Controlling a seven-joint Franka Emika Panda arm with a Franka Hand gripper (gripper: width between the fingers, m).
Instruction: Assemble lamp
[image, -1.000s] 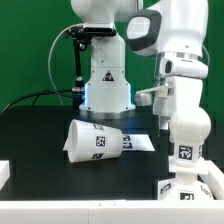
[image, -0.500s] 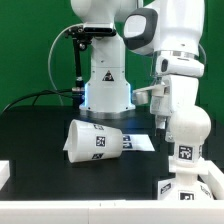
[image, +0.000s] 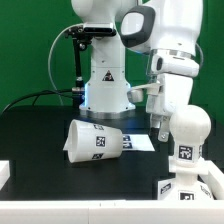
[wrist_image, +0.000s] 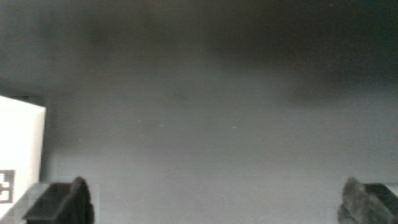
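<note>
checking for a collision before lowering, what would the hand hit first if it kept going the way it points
Probably just the bare black table. In the wrist view the hand is open, with only dark surface ahead between its fingers. A white tagged part sits off to one side, seemingly outside that line; depth is unclear.

A flat green wall (image: 30, 55) closes off the scene behind the setup in the exterior view, evenly lit and unmarked. Below it lies the black table (image: 35, 135), matte, with a soft sheen toward its far edge. In the wrist view the table (wrist_image: 214, 110) appears as blurred dark grey.
</note>
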